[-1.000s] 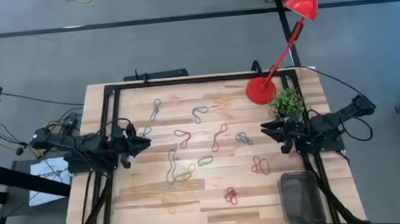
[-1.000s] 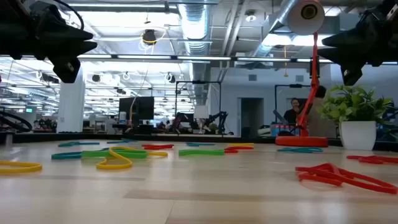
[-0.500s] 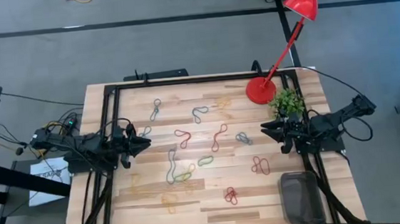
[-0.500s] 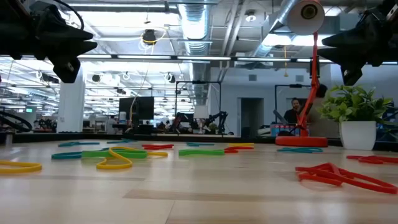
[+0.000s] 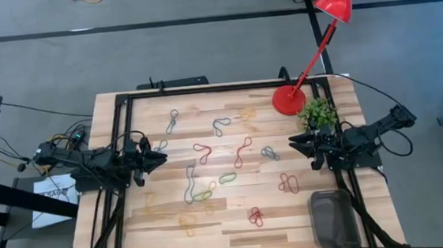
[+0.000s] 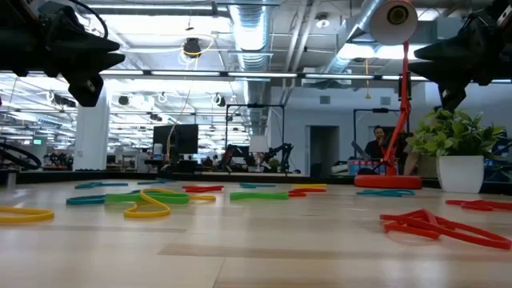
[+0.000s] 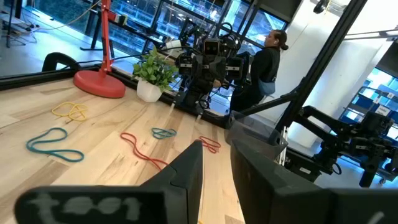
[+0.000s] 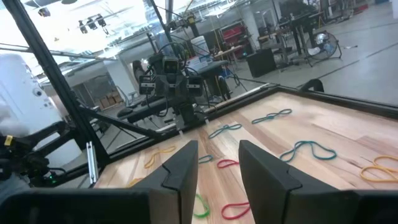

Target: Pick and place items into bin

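Several thin rubber-band loops lie flat across the wooden table: teal ones (image 5: 172,121), red ones (image 5: 243,152) (image 5: 289,184) (image 5: 256,215), two green ones (image 5: 227,177), yellow ones (image 5: 186,223). The dark grey bin (image 5: 333,219) sits at the table's near right corner. My left gripper (image 5: 160,155) (image 7: 217,140) hovers open above the table's left side, pointing right. My right gripper (image 5: 292,141) (image 8: 217,144) hovers open above the right side, pointing left. Neither touches a loop. In the low view both hang high, the left gripper (image 6: 112,58) and the right gripper (image 6: 424,54).
A red lamp base (image 5: 288,100) and a small potted plant (image 5: 316,114) stand at the far right, beside my right arm. A black frame (image 5: 203,89) runs along the table's edges. A person (image 7: 267,62) stands beyond the table's right side.
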